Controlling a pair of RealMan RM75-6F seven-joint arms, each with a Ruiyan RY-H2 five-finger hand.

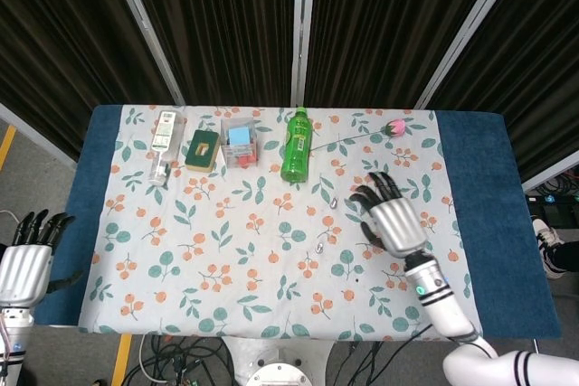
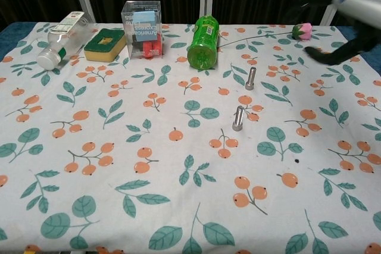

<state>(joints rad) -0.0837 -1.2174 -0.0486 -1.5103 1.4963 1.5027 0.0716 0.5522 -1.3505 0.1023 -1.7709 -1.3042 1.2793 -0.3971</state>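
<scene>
the right hand (image 1: 393, 217) is hovering with fingers spread, holding nothing; two metal bolts (image 2: 238, 118) are standing apart on the floral tablecloth (image 2: 119, 165), just to its left, nearer it than the left hand (image 1: 24, 264).

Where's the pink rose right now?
The pink rose lies at the table's far right in the chest view, its stem pointing toward the green bottle.

The right hand (image 2: 351, 10) is motion-blurred and cut off by the chest view's top-right edge.
</scene>
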